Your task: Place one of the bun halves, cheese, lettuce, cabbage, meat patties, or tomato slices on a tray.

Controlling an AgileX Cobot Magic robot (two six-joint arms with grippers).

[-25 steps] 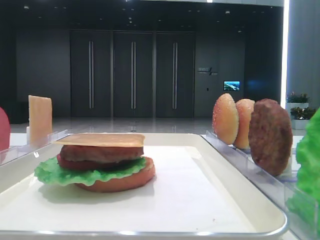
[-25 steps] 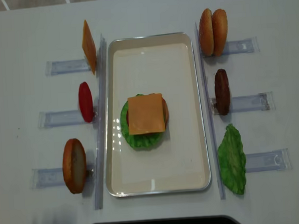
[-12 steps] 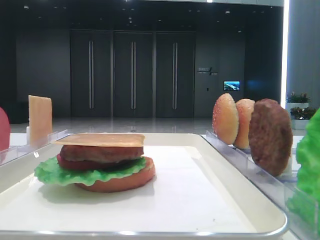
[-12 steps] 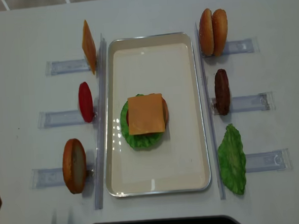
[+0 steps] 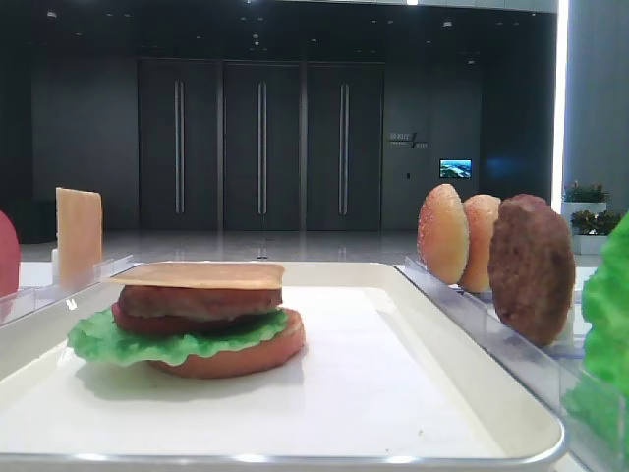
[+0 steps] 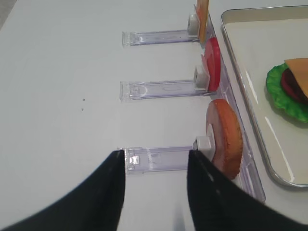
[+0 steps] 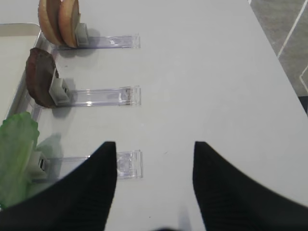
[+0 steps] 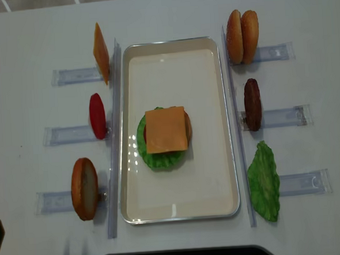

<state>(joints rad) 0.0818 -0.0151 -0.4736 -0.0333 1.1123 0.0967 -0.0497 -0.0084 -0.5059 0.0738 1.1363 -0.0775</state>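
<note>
**Stack on tray topped with cheese; both tools empty at the surface's near corners**

Tray [image 8: 181, 210] lies lengthwise at the middle of the white surface [image 8: 32, 37]. On its liner, slightly toward the left rim, sits a stack: flat bun half [image 5: 241, 359] at the bottom, lettuce leaf [image 5: 108, 339], a dark red tomato slice [image 5: 147, 323], a meat patty [image 5: 201, 300], and the square cheese slice [image 8: 166, 129] lying flat on top, its corners overhanging the round layers.

Left of the tray, three clear racks [image 8: 63, 134] hold spare parts on edge: a second cheese slice [image 8: 101, 52] at the far one, a tomato slice [image 8: 97, 116] in the middle, a bun half [image 8: 85, 188] at the near one. Right of the tray: two bun halves [image 8: 242, 36] touching each other at the far rack, a meat patty [image 8: 252, 104] in the middle, a lettuce leaf [image 8: 264, 181] at the near rack.

Left tool [image 6: 156, 180]: the wrist view shows its two dark fingers [image 6: 103, 192] parted, nothing between them, above the near rack's outer end beside the standing bun half. In the overhead view only a dark sliver shows at the lower left edge.

Right tool [image 7: 155, 168]: fingers [image 7: 226, 187] spread wide, empty, over the near right rack, with the lettuce leaf to its left. Not seen in the overhead view.
</note>
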